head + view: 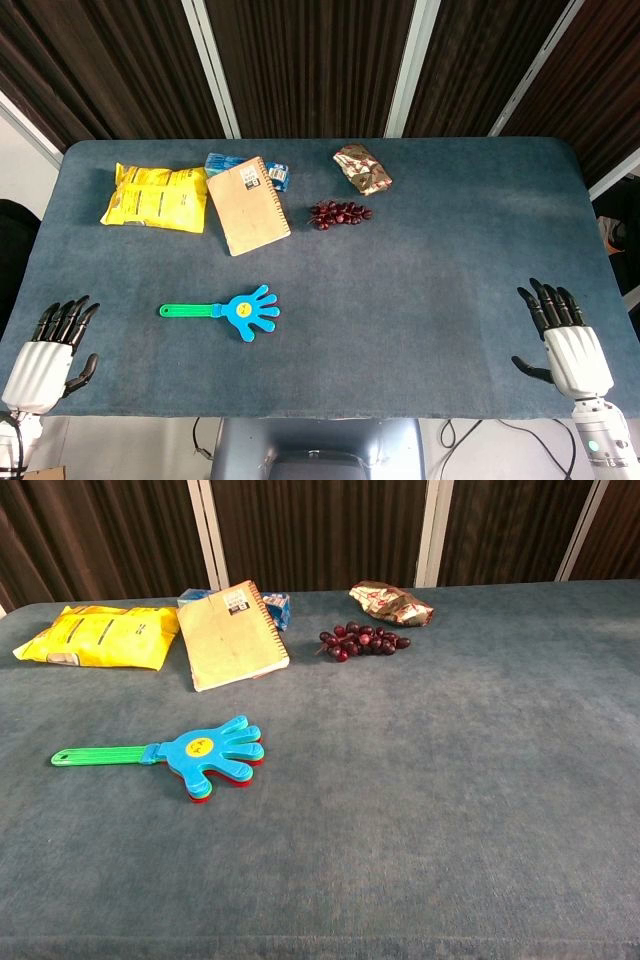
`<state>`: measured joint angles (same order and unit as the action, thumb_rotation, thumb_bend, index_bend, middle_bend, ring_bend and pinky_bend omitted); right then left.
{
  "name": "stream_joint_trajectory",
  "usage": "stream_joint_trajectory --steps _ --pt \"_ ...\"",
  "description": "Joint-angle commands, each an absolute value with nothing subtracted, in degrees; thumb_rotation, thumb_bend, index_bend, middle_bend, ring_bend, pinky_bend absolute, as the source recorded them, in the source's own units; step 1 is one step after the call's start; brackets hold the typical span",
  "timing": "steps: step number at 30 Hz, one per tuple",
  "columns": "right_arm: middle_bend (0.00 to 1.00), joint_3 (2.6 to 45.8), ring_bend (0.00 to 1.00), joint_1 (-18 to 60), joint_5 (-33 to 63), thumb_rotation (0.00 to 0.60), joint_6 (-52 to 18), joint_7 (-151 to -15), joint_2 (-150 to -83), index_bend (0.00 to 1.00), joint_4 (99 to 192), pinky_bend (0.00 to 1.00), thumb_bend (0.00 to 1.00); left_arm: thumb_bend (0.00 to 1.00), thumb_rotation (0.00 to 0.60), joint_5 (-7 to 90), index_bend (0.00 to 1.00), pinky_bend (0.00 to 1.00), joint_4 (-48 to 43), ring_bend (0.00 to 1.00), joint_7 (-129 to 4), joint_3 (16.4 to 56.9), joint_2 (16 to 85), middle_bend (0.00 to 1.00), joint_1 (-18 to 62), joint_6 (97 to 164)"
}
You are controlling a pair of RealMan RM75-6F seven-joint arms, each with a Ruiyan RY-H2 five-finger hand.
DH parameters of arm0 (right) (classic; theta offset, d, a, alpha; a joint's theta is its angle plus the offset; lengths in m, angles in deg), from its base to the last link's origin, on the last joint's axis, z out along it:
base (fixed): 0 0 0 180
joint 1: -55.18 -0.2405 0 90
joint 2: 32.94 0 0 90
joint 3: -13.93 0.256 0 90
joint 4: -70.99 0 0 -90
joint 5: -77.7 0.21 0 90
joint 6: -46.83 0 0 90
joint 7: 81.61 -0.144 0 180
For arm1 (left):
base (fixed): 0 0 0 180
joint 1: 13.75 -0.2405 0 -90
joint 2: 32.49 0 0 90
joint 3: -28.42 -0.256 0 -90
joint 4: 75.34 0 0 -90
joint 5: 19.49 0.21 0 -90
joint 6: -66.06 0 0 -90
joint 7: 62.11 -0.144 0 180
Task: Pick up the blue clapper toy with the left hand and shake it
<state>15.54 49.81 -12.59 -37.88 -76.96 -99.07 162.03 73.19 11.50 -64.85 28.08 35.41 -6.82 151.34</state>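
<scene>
The blue clapper toy (238,309) (205,749) is a blue hand shape with a yellow centre and a green handle pointing left; it lies flat on the blue table (430,290) at the front left. My left hand (50,352) is at the table's front-left corner, open, fingers straight, well left of the toy's handle. At the front-right corner my right hand (565,340) is open too, holding nothing. Neither hand shows in the chest view.
At the back left lie a yellow snack bag (155,196), a brown notebook (247,205) and a blue packet (275,172) behind it. Dark red grapes (340,213) and a patterned wrapper (362,168) sit at the back centre.
</scene>
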Motion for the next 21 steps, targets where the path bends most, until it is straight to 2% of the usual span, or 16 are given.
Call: stream_joint_trajectory --steps 1,7,11,15,21 --pt "0.0 15.5 0.0 49.8 -12.7 0.6 -37.9 -77.3 -99.1 0.0 161.9 0.0 0.01 0.44 0.6 73.2 0.0 0.0 11.6 0.0 -64.8 27.9 35.5 0.0 -6.7 150.9" --pt "0.0 15.2 0.0 49.9 -12.9 0.6 -37.8 -78.5 -98.0 0.0 162.4 0.0 0.01 0.44 0.6 74.9 0.0 0.0 10.9 0.0 -63.6 27.4 36.5 0.0 -5.9 150.7" --pt "0.0 14.8 0.0 50.2 -13.9 0.6 -38.7 -79.0 -97.5 0.0 162.9 0.0 0.01 0.44 0.6 79.1 0.0 0.0 7.6 0.0 -55.8 27.1 39.2 0.0 -2.4 149.0" --pt "0.0 14.3 0.0 50.0 -14.0 0.6 -37.6 -79.4 -97.3 0.0 163.2 0.0 0.01 0.44 0.6 77.8 0.0 0.0 4.9 0.0 -50.8 28.7 41.4 0.0 4.2 140.0" --pt "0.0 14.5 0.0 50.1 -13.6 0.6 -37.8 -80.2 -96.6 0.0 163.5 0.0 0.01 0.44 0.6 70.5 0.04 0.0 0.1 0.0 -53.3 31.5 45.8 0.0 12.5 124.3"
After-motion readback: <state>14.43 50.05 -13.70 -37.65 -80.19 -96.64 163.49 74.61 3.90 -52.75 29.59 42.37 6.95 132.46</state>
